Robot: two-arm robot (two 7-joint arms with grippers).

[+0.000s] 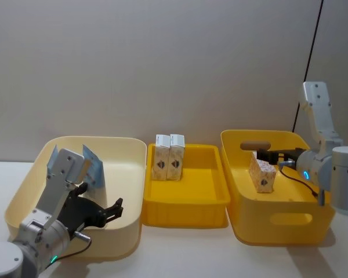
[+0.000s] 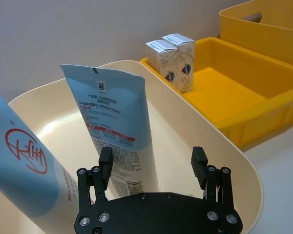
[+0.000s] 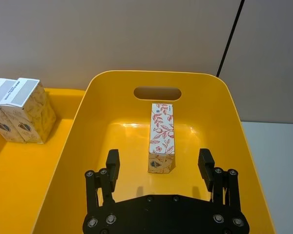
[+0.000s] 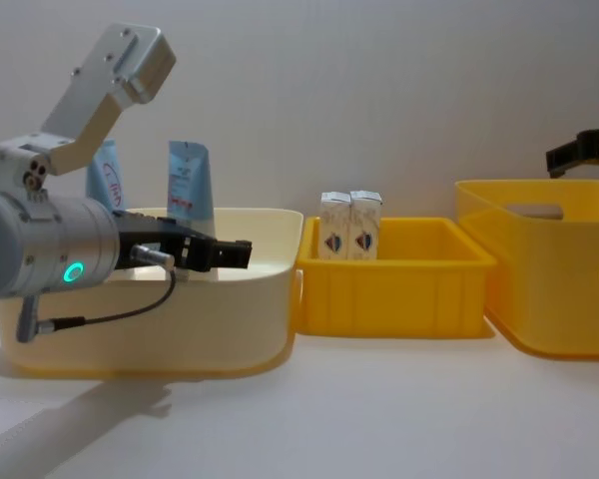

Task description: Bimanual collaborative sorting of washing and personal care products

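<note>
Left gripper (image 2: 152, 157): open, holding nothing, low over the cream bin (image 1: 113, 141), its fingers spread to either side of the nearer tube (image 2: 115, 122)
Tubes: two light-blue ones on their caps in the cream bin, the nearer one just ahead of the left gripper and the second tube (image 2: 19, 165) close beside it
Right gripper (image 3: 159, 157): open and empty, hovering above the deep yellow bin (image 3: 205, 107), lined up over the lone carton (image 3: 162, 136)
Lone carton: on its side on the bin floor, apart from the walls
Paired cartons (image 1: 169, 157): upright and touching, at the back left corner of the shallow yellow tray (image 1: 197, 185) between the two bins
Step in hand: probably the left arm's pick of the nearer tube
Doing it well: come straight in, close on the tube at mid-height, lift clear of the rim before crossing it
Risk: the tall tubes look easy to topple, so the left gripper should avoid brushing the second one
</note>
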